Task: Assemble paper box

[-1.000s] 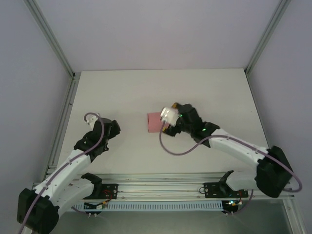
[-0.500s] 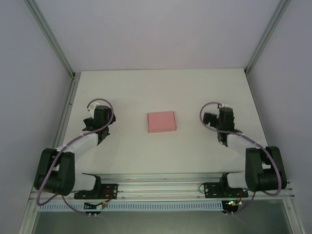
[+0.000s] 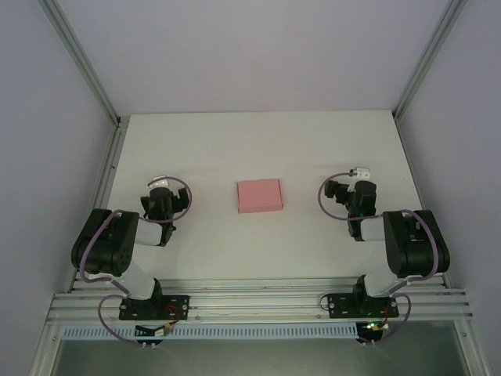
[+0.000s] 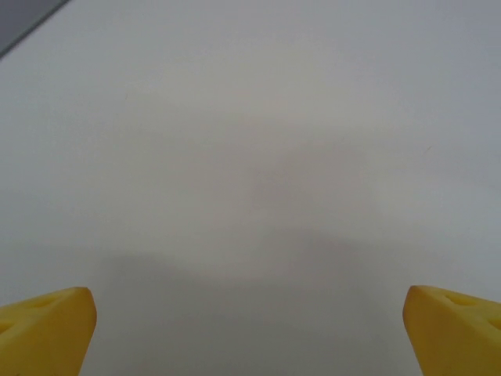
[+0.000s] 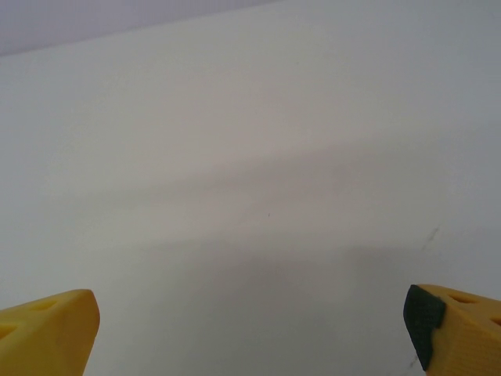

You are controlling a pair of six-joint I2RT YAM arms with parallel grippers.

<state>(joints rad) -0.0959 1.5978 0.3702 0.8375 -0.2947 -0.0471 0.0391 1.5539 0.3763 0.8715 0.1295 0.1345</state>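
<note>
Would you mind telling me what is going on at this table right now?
Nothing is being handled at this moment. The pink paper box lies alone in the middle of the white table, and it looks already folded into a small closed rectangle. The two arms sit folded up close to their bases, one on each side of the box and well apart from it. The left claw and the right claw are both wide open and hold nothing.

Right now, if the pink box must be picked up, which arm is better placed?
Right, but only slightly. The right gripper stands a little nearer the paper box than the left gripper does. Both are open and empty, with bare table between each and the box.
</note>
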